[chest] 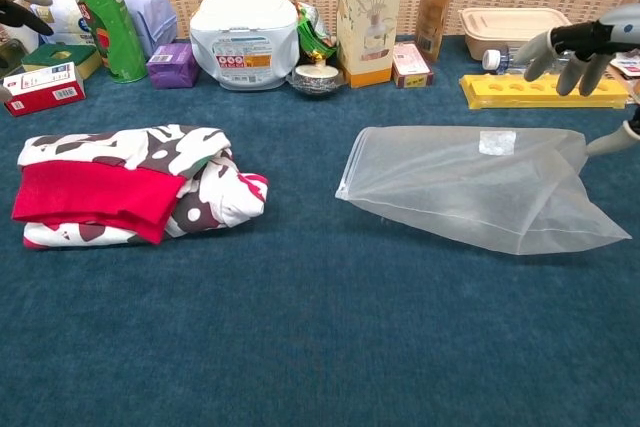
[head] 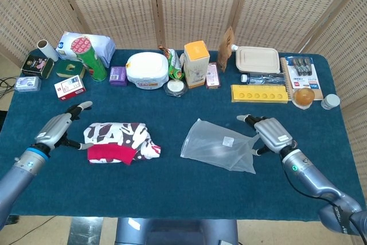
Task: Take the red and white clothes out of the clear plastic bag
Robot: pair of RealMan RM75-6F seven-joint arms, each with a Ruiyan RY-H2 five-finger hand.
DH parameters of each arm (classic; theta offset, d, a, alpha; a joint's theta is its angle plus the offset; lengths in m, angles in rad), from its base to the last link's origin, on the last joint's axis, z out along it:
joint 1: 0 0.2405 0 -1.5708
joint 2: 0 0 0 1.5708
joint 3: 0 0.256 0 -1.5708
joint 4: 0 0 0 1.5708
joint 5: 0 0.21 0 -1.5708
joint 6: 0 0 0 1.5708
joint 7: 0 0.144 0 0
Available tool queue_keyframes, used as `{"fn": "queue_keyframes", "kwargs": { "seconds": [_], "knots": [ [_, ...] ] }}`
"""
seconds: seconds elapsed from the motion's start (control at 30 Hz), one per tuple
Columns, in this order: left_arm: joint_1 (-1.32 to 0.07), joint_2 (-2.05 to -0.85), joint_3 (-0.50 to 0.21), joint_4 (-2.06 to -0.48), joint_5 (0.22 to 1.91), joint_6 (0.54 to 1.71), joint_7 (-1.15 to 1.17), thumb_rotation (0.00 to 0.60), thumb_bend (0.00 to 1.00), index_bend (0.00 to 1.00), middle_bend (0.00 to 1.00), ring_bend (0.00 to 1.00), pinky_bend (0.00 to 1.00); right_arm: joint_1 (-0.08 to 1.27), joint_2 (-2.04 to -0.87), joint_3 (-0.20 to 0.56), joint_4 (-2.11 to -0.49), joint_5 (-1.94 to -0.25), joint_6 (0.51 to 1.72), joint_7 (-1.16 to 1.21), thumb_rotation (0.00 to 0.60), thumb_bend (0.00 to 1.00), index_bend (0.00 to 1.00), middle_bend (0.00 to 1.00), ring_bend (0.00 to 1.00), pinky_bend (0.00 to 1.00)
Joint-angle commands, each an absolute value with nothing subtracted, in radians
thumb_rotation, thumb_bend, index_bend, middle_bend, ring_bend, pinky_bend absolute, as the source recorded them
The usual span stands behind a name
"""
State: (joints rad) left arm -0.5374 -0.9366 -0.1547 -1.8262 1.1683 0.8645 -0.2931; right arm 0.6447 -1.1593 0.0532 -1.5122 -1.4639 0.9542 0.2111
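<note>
The red and white clothes (head: 117,141) (chest: 135,197) lie as a folded bundle on the blue tablecloth at the left, fully outside the bag. The clear plastic bag (head: 219,151) (chest: 478,187) lies flat and empty at the right, its mouth facing left. My left hand (head: 57,131) (chest: 15,2) hovers just left of the clothes with fingers spread, holding nothing. My right hand (head: 270,134) (chest: 590,42) is beside the bag's right end, fingers spread and lifted off the plastic.
Along the back of the table (head: 172,107) stand a green can (head: 89,57), a white tub (head: 147,70), an orange-topped box (head: 196,63), a yellow tray (head: 259,93), a lidded food container (head: 257,59) and several small boxes.
</note>
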Motion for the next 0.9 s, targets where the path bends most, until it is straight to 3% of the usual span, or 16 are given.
{"fn": "queue_keyframes", "kwargs": {
  "seconds": [0.03,0.3,0.5,0.9],
  "knots": [
    [-0.468,-0.921,-0.139,-1.846,1.208,0.994,-0.24,0.6,0.14,0.02,0.14,0.02,0.21,0.612,-1.154,0.072,-1.497,-1.486,1.029,0.318,0.6,0.18,0.11,0.19,0.31,0.3],
    [-0.329,-0.925,-0.096,-1.836,1.27,1.233,-0.153,0.6,0.17,0.02,0.14,0.02,0.21,0.536,-1.188,0.089,-1.405,-1.498,1.18,0.409,0.6,0.2,0.23,0.29,0.36,0.34],
    [-0.223,-0.969,-0.059,-1.775,1.305,1.372,-0.162,0.6,0.18,0.09,0.14,0.02,0.21,0.466,-1.219,0.074,-1.3,-1.504,1.273,0.403,0.6,0.24,0.34,0.37,0.41,0.36],
    [-0.075,-1.098,-0.001,-1.646,1.367,1.563,-0.034,0.6,0.19,0.17,0.14,0.02,0.22,0.331,-1.237,0.043,-1.209,-1.454,1.343,0.401,0.6,0.27,0.39,0.39,0.42,0.36]
  ]
}}
